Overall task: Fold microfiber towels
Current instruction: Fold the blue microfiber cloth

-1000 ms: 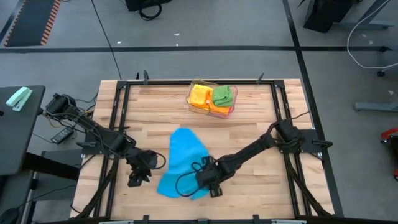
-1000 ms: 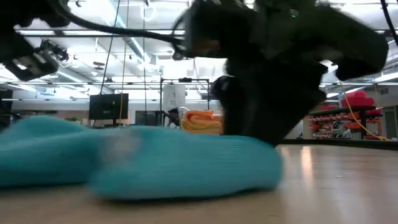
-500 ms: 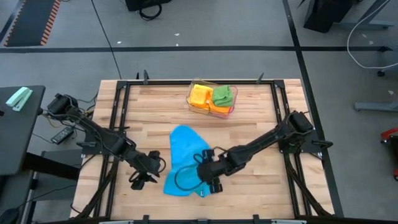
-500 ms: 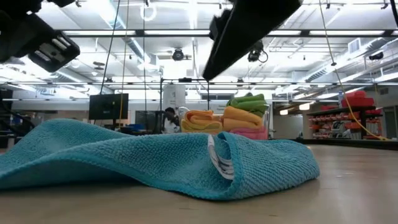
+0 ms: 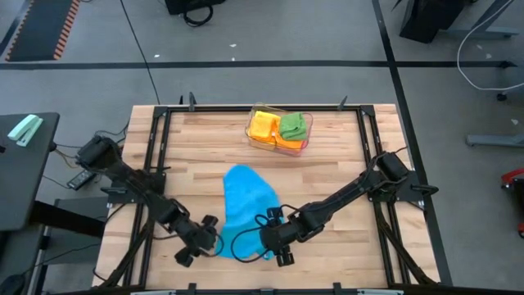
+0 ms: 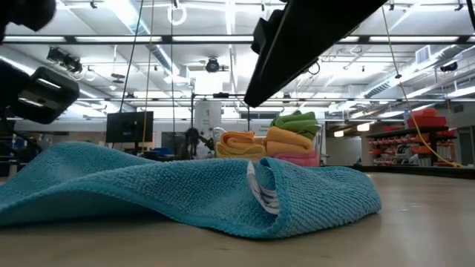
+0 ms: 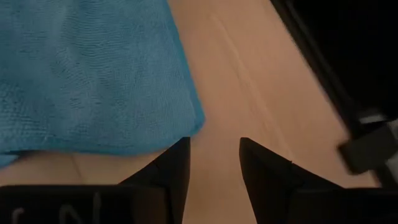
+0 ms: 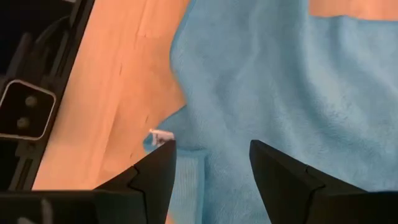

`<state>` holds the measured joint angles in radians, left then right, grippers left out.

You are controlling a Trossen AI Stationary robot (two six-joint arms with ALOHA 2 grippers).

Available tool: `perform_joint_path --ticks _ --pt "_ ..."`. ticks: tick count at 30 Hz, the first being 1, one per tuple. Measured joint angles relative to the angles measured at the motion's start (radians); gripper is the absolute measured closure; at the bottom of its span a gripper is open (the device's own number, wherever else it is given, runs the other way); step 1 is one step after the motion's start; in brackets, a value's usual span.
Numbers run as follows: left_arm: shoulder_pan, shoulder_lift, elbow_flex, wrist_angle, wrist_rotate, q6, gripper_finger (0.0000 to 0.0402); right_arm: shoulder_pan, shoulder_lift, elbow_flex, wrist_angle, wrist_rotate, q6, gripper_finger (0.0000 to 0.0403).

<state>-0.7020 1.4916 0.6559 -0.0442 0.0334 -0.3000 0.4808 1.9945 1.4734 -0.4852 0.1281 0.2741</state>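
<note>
A blue microfiber towel [image 5: 244, 203] lies rumpled on the wooden table, its near right part folded over so that a white tag [image 6: 261, 189] shows. My left gripper [image 7: 214, 144] is open low over bare wood, just off the towel's near left corner [image 7: 189, 121]. My right gripper [image 8: 211, 149] is open and raised above the towel's near right part, with the tag [image 8: 160, 137] beside one finger. Neither gripper touches the cloth.
A clear tray [image 5: 278, 131] at the table's far middle holds folded yellow, orange, green and pink towels. The table's black frame rails [image 5: 155, 164] run along its left and right sides. Bare wood lies to the towel's right [image 5: 336, 188].
My right gripper has risen off the towel's near right part, leaving the cloth lying folded over with its tag showing. My left gripper has moved toward the table's near edge and down, rolling as it went, to the towel's near left corner.
</note>
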Motion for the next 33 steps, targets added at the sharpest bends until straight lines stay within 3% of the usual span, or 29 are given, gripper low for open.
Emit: perform_joint_path --ticks 9,21,26,33 --pt "-0.070 0.024 0.000 0.040 -0.194 0.156 0.0237 -0.007 0.000 -0.004 0.003 0.017 0.003 0.0190" --pt "-0.072 0.149 0.000 0.138 -0.198 0.183 0.0243 -0.007 -0.001 -0.004 0.024 0.025 -0.002 0.0190" --pt "-0.072 0.154 0.000 0.139 -0.198 0.193 0.0283 -0.007 -0.001 -0.004 0.024 0.028 0.002 0.0190" --pt "-0.069 0.154 0.000 0.149 -0.197 0.151 0.0389 -0.007 -0.001 -0.004 0.055 0.029 -0.010 0.0190"
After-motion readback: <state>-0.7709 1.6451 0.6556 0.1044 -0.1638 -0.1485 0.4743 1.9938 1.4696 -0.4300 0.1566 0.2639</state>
